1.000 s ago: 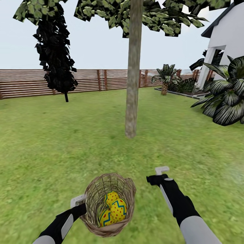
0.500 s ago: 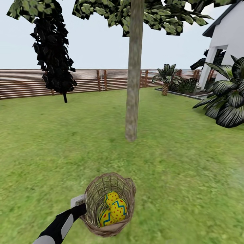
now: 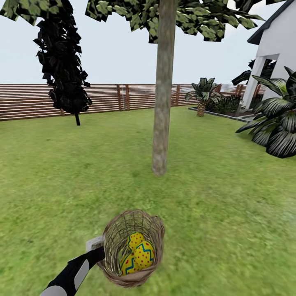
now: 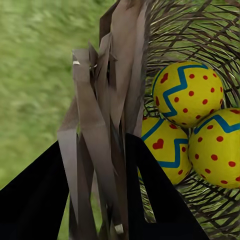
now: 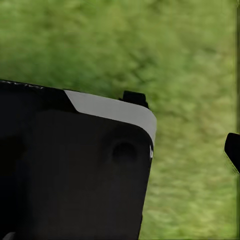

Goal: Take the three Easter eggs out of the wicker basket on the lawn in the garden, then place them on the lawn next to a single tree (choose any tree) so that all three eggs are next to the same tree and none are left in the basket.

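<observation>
Small round brown woven-twig wicker basket (image 3: pixel 132 248) held off the mottled green lawn (image 3: pixel 230 205) by its braided rim, 3 yellow red-dotted, zigzag-banded Easter eggs (image 4: pixel 197 127) inside.

The left gripper (image 4: pixel 107 165) is clamped on the rim. The basket is judged light, stiff and open-weave; the smooth, hard eggs are judged slippery, best taken across the middle. The pale grey-tan mottled tree (image 3: pixel 162 94) stands near ahead. The right gripper is open and empty.
</observation>
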You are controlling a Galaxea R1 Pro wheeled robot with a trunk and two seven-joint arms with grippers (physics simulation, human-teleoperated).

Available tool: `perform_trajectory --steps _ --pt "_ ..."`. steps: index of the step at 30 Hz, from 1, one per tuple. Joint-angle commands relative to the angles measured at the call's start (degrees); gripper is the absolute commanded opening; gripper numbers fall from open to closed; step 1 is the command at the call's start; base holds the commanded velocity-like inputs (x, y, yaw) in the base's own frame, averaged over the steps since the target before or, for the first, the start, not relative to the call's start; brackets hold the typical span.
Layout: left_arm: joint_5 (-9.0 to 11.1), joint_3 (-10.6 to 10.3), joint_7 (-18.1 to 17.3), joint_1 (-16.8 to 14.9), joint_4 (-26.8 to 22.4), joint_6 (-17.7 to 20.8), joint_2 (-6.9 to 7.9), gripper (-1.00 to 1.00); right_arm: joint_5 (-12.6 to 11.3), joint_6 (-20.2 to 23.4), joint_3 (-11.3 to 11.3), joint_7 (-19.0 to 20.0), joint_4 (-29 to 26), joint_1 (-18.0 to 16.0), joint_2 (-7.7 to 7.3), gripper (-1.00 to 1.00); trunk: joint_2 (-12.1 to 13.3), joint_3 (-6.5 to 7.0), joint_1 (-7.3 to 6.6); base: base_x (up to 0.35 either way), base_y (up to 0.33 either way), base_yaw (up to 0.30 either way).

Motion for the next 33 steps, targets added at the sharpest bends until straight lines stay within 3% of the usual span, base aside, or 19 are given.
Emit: perform_trajectory --steps 1,33 --pt "0.7 0.4 -0.3 0.0 -0.1 0.4 -0.05 -1.0 0.3 -0.4 0.1 0.0 0.3 -0.1 -0.01 1.0 0.0 -0.06 0.04 0.339 0.0 0.0" --pt "0.7 0.4 -0.3 0.0 -0.2 0.4 -0.06 -1.0 0.2 -0.4 0.1 0.1 0.3 -0.1 -0.06 1.0 0.0 -0.06 0.04 0.339 0.0 0.0"
